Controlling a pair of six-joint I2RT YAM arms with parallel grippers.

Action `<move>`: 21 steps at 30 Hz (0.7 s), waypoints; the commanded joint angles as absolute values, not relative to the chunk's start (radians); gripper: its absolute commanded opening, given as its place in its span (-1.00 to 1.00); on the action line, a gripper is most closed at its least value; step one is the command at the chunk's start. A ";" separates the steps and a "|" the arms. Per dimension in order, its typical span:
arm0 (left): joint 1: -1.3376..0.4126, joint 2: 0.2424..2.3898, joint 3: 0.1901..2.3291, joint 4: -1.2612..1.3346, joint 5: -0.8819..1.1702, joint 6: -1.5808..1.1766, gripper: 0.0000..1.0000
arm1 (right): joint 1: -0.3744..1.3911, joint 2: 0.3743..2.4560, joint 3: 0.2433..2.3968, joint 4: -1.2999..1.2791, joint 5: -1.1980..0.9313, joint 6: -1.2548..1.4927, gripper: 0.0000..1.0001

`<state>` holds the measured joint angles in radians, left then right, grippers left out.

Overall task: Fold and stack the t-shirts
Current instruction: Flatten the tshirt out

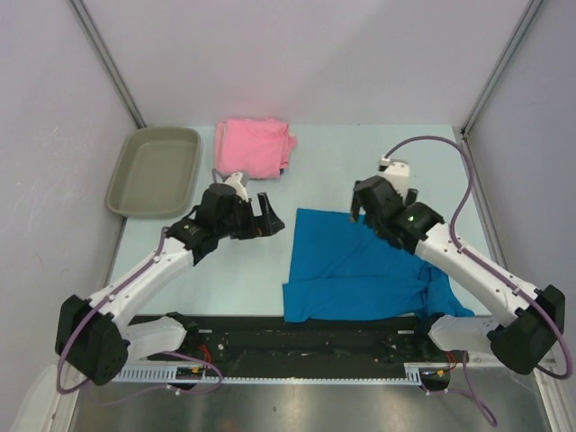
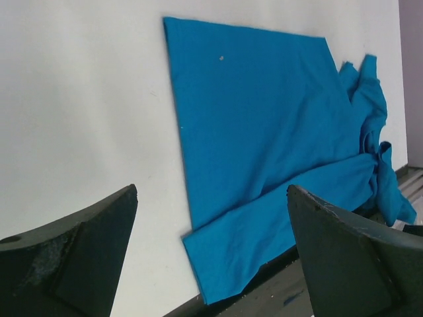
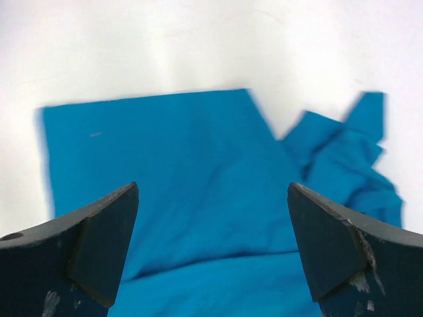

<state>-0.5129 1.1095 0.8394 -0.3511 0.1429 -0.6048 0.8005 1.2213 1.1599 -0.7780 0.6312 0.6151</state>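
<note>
Evidently left fingers gape, clear of the blue t-shirt; right fingers gape over its far edge.

There are two arms, white with big black lumps at the joints. The left arm and the right arm each have a thin purple-grey cable running along them. The one on the right arm bends in a big loop. A tiny green light glows near the right wrist. The left gripper and right gripper are black. Up close their fingers are dark, thick wedges with pale scratches
</note>
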 commanded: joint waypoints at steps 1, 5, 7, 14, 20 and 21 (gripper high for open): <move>-0.575 1.262 0.867 -0.235 0.219 -0.621 0.99 | 0.565 1.261 1.036 -0.715 0.580 0.543 1.00; -0.624 1.436 0.986 -0.225 0.235 -0.615 1.00 | 0.443 1.330 0.966 -0.595 0.482 0.529 0.99; -0.635 1.506 1.037 -0.248 0.250 -0.608 1.00 | 0.422 1.387 0.962 -0.575 0.462 0.523 0.99; -0.689 1.846 1.334 -0.486 0.184 -0.519 0.99 | 0.419 1.488 0.940 -0.505 0.433 0.508 1.00; -0.690 2.025 1.503 -0.658 0.058 -0.469 0.99 | 0.417 1.552 0.934 -0.450 0.414 0.506 0.99; -0.689 2.040 1.526 -0.698 0.005 -0.466 0.99 | 0.417 1.554 0.933 -0.442 0.411 0.508 0.99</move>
<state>-0.6910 1.9831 1.4147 -0.5289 0.1387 -0.5209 0.4213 1.5333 0.9413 -0.5133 0.4213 0.5148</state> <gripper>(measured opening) 0.996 0.994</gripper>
